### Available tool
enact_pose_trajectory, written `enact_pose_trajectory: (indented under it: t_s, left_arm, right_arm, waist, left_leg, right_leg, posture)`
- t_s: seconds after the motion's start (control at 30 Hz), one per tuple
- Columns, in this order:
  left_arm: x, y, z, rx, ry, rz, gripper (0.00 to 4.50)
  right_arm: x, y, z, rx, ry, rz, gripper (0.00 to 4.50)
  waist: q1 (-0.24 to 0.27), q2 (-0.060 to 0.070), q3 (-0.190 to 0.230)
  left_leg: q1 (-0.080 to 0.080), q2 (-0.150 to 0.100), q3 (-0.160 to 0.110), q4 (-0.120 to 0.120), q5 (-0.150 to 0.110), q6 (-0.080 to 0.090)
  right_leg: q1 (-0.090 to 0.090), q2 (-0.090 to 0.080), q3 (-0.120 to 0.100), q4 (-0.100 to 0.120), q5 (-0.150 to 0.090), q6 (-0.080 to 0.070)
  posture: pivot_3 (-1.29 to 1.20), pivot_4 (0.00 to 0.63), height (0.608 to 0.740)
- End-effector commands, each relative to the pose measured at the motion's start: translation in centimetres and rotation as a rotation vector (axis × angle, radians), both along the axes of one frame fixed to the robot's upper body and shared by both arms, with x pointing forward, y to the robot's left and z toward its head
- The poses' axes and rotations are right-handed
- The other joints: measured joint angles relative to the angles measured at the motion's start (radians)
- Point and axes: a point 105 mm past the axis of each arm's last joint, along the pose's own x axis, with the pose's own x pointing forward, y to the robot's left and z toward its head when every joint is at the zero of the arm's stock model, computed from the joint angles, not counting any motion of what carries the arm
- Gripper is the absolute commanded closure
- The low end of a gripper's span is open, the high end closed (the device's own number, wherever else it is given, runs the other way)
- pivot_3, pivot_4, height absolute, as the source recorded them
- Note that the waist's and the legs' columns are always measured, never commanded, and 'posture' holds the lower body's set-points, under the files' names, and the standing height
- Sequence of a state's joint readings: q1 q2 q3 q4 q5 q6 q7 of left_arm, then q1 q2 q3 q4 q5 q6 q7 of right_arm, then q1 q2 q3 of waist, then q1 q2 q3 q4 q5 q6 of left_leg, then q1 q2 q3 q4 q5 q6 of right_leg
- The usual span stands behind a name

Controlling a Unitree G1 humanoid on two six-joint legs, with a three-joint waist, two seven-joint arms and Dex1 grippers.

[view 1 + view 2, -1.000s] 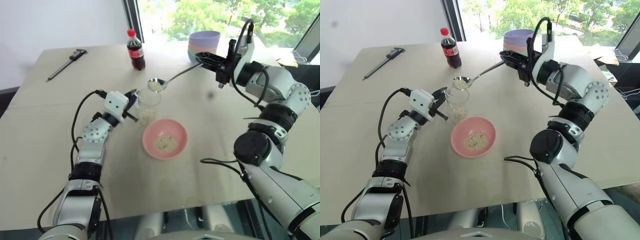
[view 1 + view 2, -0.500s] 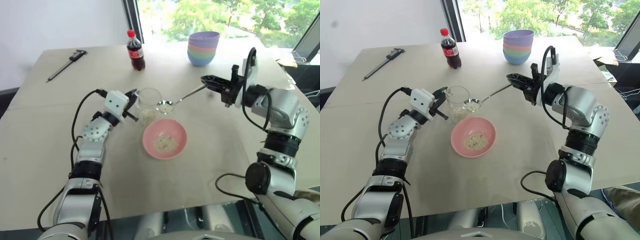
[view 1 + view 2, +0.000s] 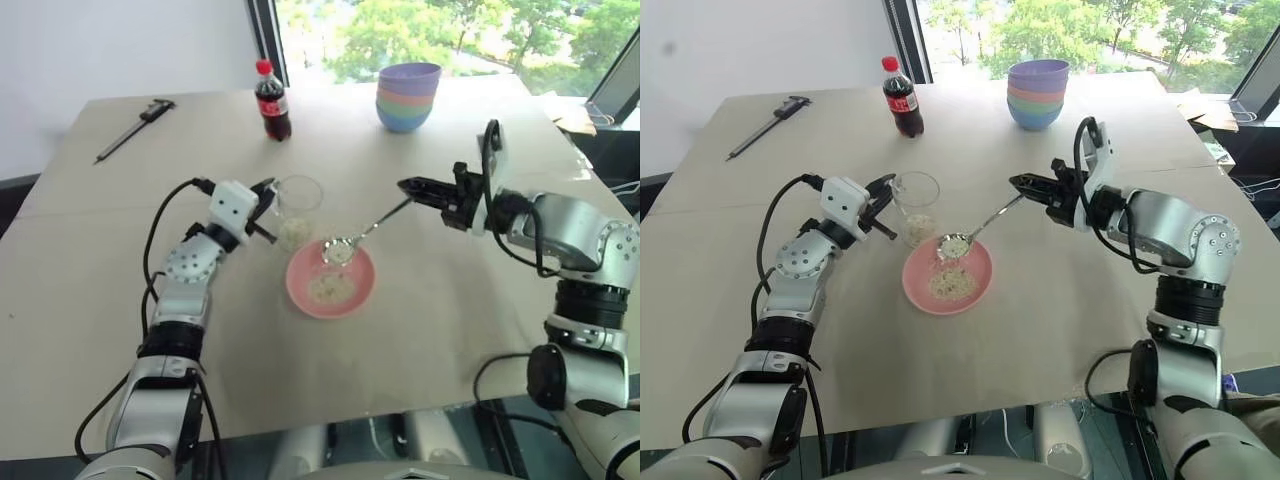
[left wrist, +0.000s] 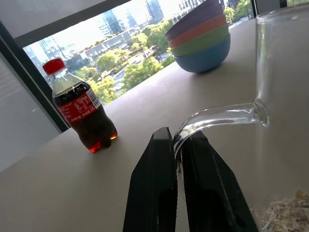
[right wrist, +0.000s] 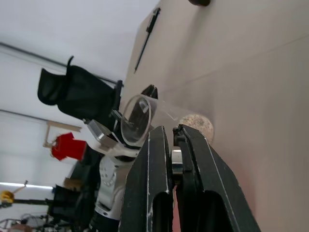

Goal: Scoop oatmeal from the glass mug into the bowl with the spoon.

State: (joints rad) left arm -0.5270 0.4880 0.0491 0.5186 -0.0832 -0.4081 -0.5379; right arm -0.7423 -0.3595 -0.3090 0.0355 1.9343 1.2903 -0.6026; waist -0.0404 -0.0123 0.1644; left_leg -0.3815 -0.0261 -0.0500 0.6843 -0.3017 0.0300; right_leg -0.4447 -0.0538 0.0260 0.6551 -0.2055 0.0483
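clear mug (image 4: 285, 96) rim cut off; handle pinched.

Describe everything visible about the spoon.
The spoon is slim, shiny silver metal with a long thin handle. The right gripper is shut on the handle's end. It slopes down toward the pink bowl, its oval scoop just above the bowl's far rim, carrying pale flaky oatmeal. It is apart from the glass mug.

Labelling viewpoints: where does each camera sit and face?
Left and right eye views: head, down over the table; both arms show.
Left wrist view: along the left hand pinching the glass mug handle, towards the cola bottle.
Right wrist view: along the right hand gripping the spoon, towards the mug.
Shared: mug.
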Motion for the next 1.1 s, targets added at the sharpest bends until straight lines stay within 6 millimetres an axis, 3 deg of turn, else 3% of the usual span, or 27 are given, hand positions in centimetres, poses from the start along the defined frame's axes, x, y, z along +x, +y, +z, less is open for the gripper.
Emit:
enact_pose_trajectory:
  t_s: [0.03,0.2,0.5,0.77,1.1]
  left_arm:
    - [-0.1,0.6,-1.6,0.044,0.063,0.021,4.41]
    - [-0.2,0.6,-1.7,0.041,0.063,0.025,4.41]
    - [-0.1,0.5,-1.6,0.036,0.061,0.027,4.41]
    - [0.0,0.3,-1.8,0.027,0.064,0.029,4.41]
    - [-0.1,0.7,-2.1,0.003,0.071,0.050,4.41]
  right_arm:
    - [-1.5,0.6,1.1,-0.058,-0.092,0.075,4.50]
    - [-2.3,1.2,1.6,-0.147,-0.177,0.098,4.50]
    - [-3.1,3.2,3.2,-0.147,-0.341,0.134,4.50]
    - [-3.8,4.6,3.6,-0.332,-0.689,0.193,4.50]
    - [-5.5,4.9,3.4,-0.359,-0.934,0.350,4.50]
  waist:
    - [0.000,0.000,0.000]
    - [0.000,0.000,0.000]
    - [0.001,0.000,0.000]
    - [0.004,0.000,0.000]
    - [0.005,0.000,0.000]
  left_leg:
    - [0.000,0.000,0.000,0.000,0.000,0.000]
    - [0.000,0.001,0.000,0.000,0.000,0.000]
    - [0.000,0.001,-0.001,0.000,0.000,0.000]
    - [-0.001,0.000,-0.002,0.000,0.000,0.000]
    - [0.000,0.000,-0.003,0.000,0.000,0.000]
  right_leg:
    - [0.000,0.000,0.000,0.000,0.000,0.000]
    - [0.000,0.000,0.000,-0.001,0.000,0.000]
    - [0.000,0.000,0.000,-0.002,0.000,0.000]
    - [0.000,0.000,-0.002,-0.003,0.000,0.000]
    - [0.001,0.000,-0.002,-0.003,0.000,0.000]
  posture:
    - [0.00,0.150,0.740]
    - [0.00,0.150,0.740]
    - [0.00,0.150,0.740]
    - [0.00,0.150,0.740]
    - [0.00,0.150,0.740]
